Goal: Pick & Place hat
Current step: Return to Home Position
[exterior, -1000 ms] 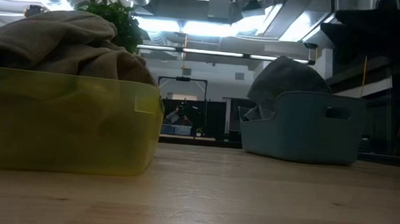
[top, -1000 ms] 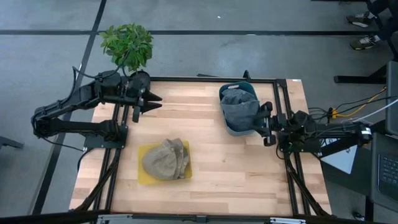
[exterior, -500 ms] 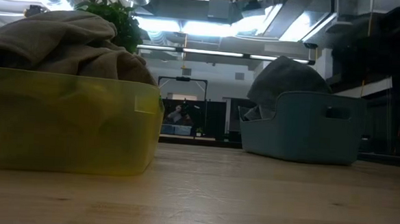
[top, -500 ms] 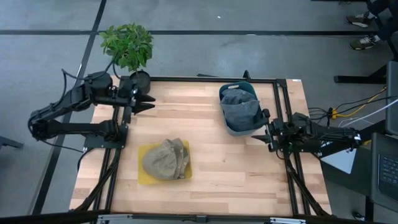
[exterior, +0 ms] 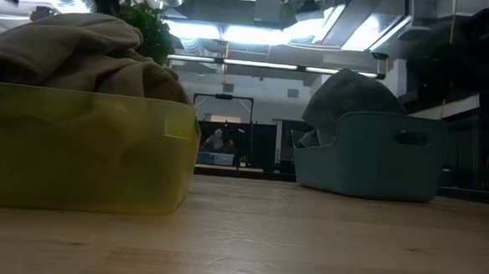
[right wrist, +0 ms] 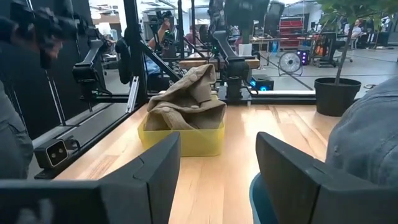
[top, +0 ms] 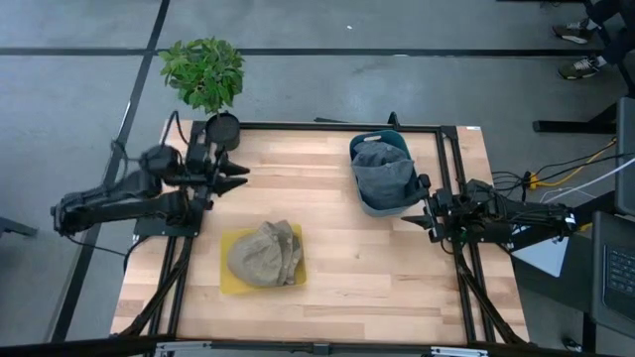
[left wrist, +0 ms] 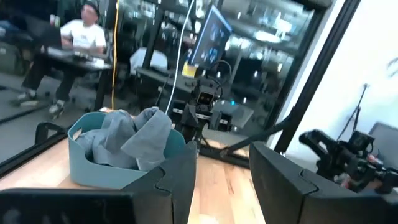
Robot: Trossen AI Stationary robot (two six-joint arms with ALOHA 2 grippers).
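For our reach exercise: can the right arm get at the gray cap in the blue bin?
Probably yes: the open right hand sits close beside the blue bin, whose gray cap lies uncovered.

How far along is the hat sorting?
Done: brown fabric cap in the yellow plastic bin, gray fabric cap in the blue plastic bin. In hand: nothing; left gripper, at the table's left edge, and right gripper, beside the blue bin, are open. Left: probably homing.
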